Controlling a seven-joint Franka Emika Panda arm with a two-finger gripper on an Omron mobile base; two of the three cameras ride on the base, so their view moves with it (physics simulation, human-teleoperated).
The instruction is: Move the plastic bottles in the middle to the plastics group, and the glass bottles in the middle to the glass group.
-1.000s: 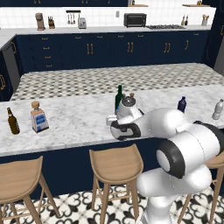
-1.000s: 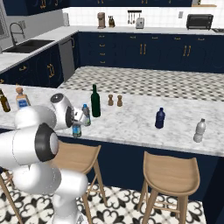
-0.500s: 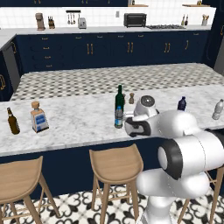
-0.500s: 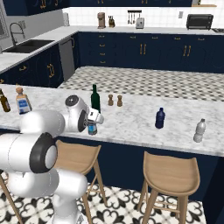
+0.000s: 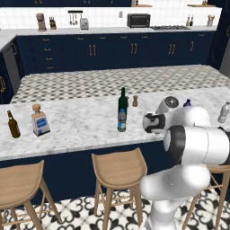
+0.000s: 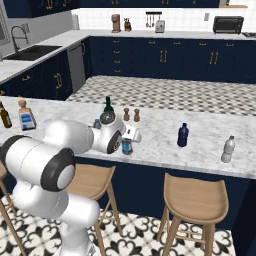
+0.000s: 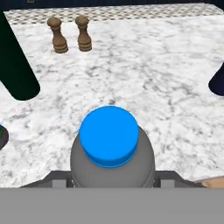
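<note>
One small blue-capped water bottle [image 7: 112,144] is clamped in the tool [image 6: 127,140] right now. The jaws are closed in on its sides just below the cap. From the hand camera we look straight down on that round blue cap, grey shoulders bulging beneath it. Whether its base touches the marble, I cannot tell.

It hangs close to the front edge of the counter [image 6: 155,142], roughly midway along it.

Just behind, toward the counter's left, stands the tall green wine bottle [image 5: 122,99], upright. The second water bottle [image 5: 121,120] is right in front of it, nearer the front edge, and the two overlap in the left base view. Beside the green bottle, a step toward the back edge, two little brown shakers [image 7: 70,34] stand side by side.

Out toward the right end now. The dark-blue bottle [image 6: 183,135] is upright and well apart from the held bottle. Beyond it the greyish clear bottle [image 6: 228,149] stands nearer the front right corner.

At the far left end, the brown beer bottle [image 5: 13,124] and the square bottle [image 5: 40,120] with its tan stopper stand close together near the front edge, the beer bottle outermost.

Below the front edge, wooden stools [image 6: 192,200] are lined up on the patterned floor.
</note>
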